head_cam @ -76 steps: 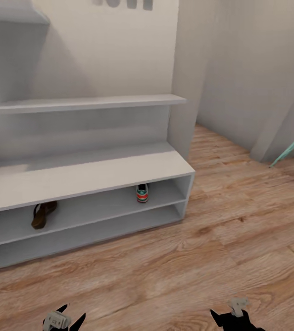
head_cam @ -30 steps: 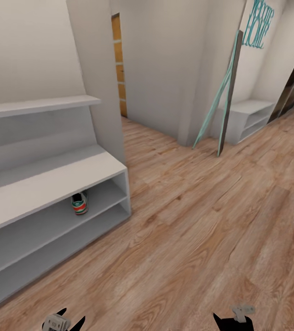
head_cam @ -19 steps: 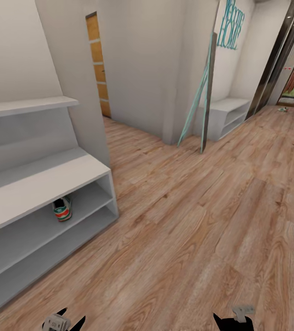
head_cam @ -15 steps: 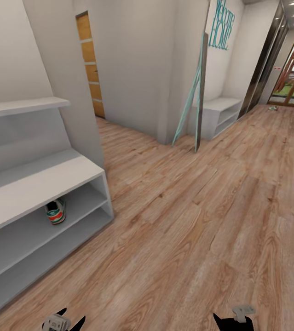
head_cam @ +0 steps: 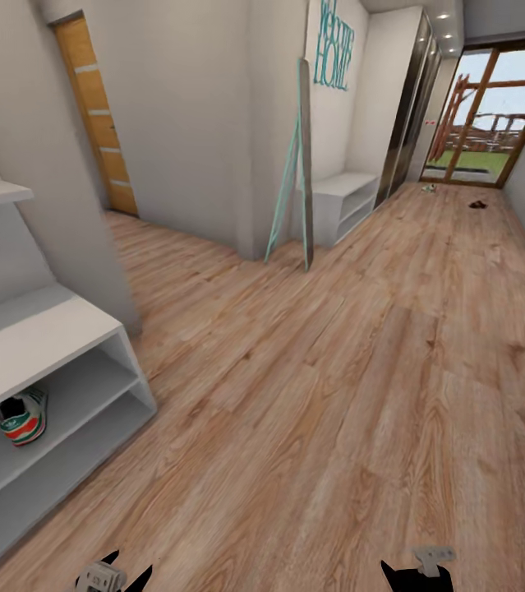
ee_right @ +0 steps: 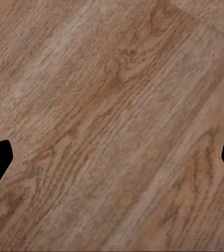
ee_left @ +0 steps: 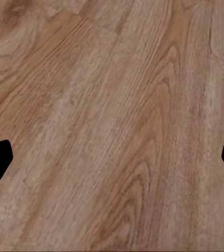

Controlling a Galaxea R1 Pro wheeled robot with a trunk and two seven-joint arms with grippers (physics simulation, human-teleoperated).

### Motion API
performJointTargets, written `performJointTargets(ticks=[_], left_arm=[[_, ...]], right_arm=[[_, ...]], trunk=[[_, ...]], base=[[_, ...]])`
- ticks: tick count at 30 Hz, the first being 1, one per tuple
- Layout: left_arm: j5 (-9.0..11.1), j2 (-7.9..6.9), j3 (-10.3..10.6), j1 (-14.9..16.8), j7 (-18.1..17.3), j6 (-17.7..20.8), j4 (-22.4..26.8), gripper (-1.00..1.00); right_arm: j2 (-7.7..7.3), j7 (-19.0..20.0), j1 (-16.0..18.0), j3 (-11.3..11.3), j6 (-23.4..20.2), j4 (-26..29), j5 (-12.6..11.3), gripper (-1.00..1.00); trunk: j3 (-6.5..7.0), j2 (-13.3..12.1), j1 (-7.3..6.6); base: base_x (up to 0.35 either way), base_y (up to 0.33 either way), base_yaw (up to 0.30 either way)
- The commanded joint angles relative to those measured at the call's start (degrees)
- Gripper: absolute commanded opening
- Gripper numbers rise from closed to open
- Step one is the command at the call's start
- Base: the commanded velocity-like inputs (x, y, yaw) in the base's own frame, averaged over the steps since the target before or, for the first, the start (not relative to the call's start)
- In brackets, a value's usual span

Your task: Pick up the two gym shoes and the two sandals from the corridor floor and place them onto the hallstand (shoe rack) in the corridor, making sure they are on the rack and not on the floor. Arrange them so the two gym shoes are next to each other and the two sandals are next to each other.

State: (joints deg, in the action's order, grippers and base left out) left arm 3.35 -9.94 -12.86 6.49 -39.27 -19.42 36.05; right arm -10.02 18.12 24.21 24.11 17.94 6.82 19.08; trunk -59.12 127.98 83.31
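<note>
- Facing down the corridor, I see the hallstand [head_cam: 44, 337] at the near left, with 1 gym shoe [head_cam: 22, 417] on its upper open tier, heel outward; the rest of that tier is out of frame.
- Far down the corridor floor [head_cam: 336, 395], near the glass door [head_cam: 480, 123], lie 2 small items: a dark one [head_cam: 478, 204], probably a sandal, and a pale one [head_cam: 429, 188], possibly the other gym shoe; both are too small to tell for sure.
- Both arms sit low at the near edge, I judge for travel: the left gripper [head_cam: 114, 573] and right gripper [head_cam: 416, 569] hang over bare planks, and the wrist views show each with fingers spread wide, holding nothing.
- A longer pale bench [head_cam: 346, 197] stands mid-corridor by a leaning teal-framed mirror [head_cam: 299, 164]; it is not the target rack.
- My judgement: the next step is driving toward the door to fetch the 2 items.
</note>
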Motion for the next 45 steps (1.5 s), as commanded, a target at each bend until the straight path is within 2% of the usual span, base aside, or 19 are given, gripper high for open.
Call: performJointTargets(ticks=[1,12,33,45], left_arm=[[0.3,0.01,-0.1,0.0,-0.5,0.1,0.0,1.00],[0.4,0.01,-0.3,0.0,-0.5,0.1,0.0,1.00],[0.4,0.01,-0.4,0.0,-0.4,0.2,0.0,1.00],[0.5,0.01,-0.4,0.0,-0.3,0.2,0.0,1.00]], right_arm=[[0.01,0.3,0.0,0.5,0.2,-0.1,0.4,1.00],[0.01,0.3,0.0,0.5,0.2,-0.1,0.4,1.00],[-0.06,0.3,0.0,0.6,0.2,0.2,0.4,1.00],[-0.20,0.3,0.0,0.6,0.2,0.2,0.4,1.00]], trunk=[[-0.05,0.0,0.01],[-0.05,0.0,0.01],[-0.01,0.0,0.01],[0.69,0.0,0.01]], base=[[0.209,-0.198,-0.300],[0.287,-0.137,-0.300],[0.336,-0.006,-0.300],[0.337,0.000,-0.238]])
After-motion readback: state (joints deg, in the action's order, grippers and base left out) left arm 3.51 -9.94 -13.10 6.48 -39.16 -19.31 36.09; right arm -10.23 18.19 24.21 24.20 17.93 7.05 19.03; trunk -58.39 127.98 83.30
